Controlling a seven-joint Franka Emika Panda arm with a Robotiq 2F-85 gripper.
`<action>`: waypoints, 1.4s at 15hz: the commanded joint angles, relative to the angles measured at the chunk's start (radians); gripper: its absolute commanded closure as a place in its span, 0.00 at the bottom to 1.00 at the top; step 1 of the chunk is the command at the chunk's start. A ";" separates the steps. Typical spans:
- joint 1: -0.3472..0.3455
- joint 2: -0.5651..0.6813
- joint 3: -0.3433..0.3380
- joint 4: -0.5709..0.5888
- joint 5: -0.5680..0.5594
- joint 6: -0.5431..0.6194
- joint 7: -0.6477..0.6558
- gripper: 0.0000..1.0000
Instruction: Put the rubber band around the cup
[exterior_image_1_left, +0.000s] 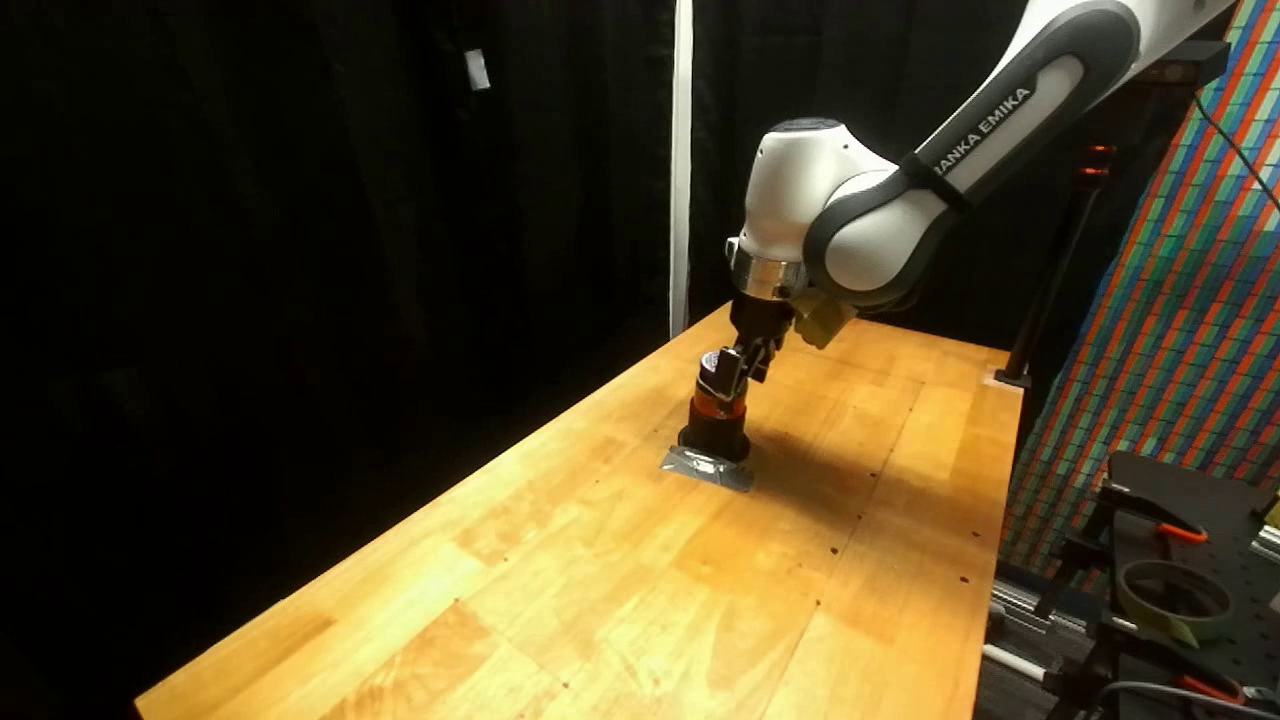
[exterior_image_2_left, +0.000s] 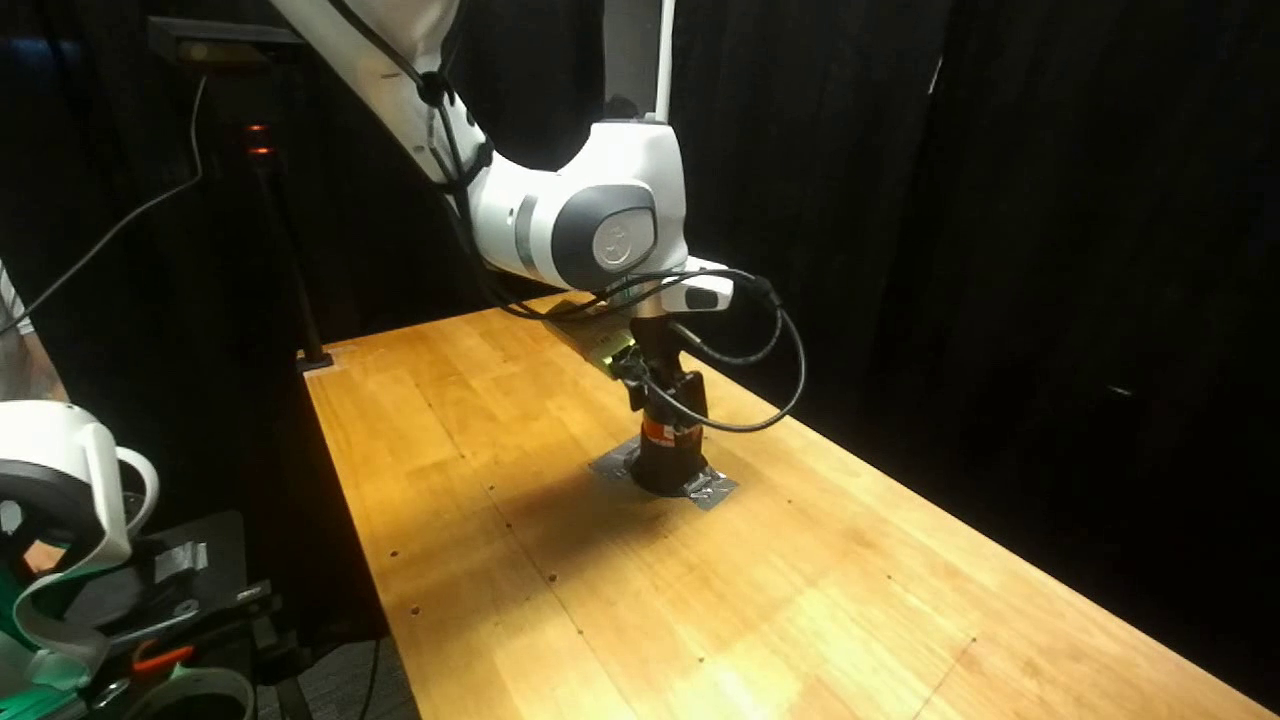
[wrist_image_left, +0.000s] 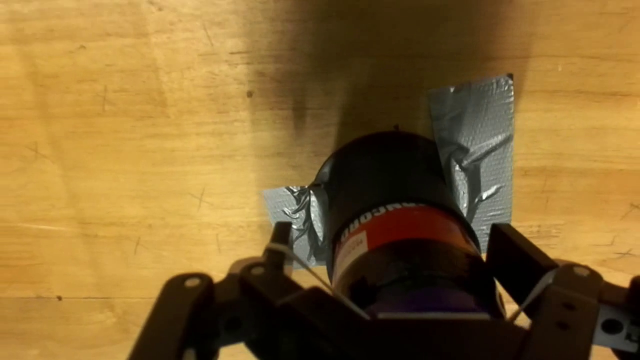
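Note:
The cup (exterior_image_1_left: 718, 405) is a short dark cylinder with an orange-red label, upright in a black base (exterior_image_1_left: 715, 436) on the table. It shows in both exterior views (exterior_image_2_left: 668, 434) and in the wrist view (wrist_image_left: 405, 235). My gripper (wrist_image_left: 392, 242) is open and low over it, with one finger on each side of its upper part. A gap shows at the left finger; the right finger is very near the wall, contact unclear. The gripper also shows in both exterior views (exterior_image_1_left: 742, 372) (exterior_image_2_left: 668, 405). The pale rubber band (wrist_image_left: 309, 272) is stretched over both fingers; its middle is hidden.
Grey tape strips (wrist_image_left: 475, 145) hold the base to the wooden table (exterior_image_1_left: 620, 580). A black post (exterior_image_1_left: 1045, 290) stands at the table's corner. A cable loop (exterior_image_2_left: 800, 370) hangs from the arm. A tape roll (exterior_image_1_left: 1175, 595) lies on a black side surface off the table.

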 joint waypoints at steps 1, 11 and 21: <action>-0.044 -0.089 0.024 -0.113 0.050 0.001 -0.061 0.00; -0.053 -0.159 0.015 -0.271 0.052 0.187 -0.069 0.58; 0.166 -0.182 -0.234 -0.483 -0.090 0.690 0.003 1.00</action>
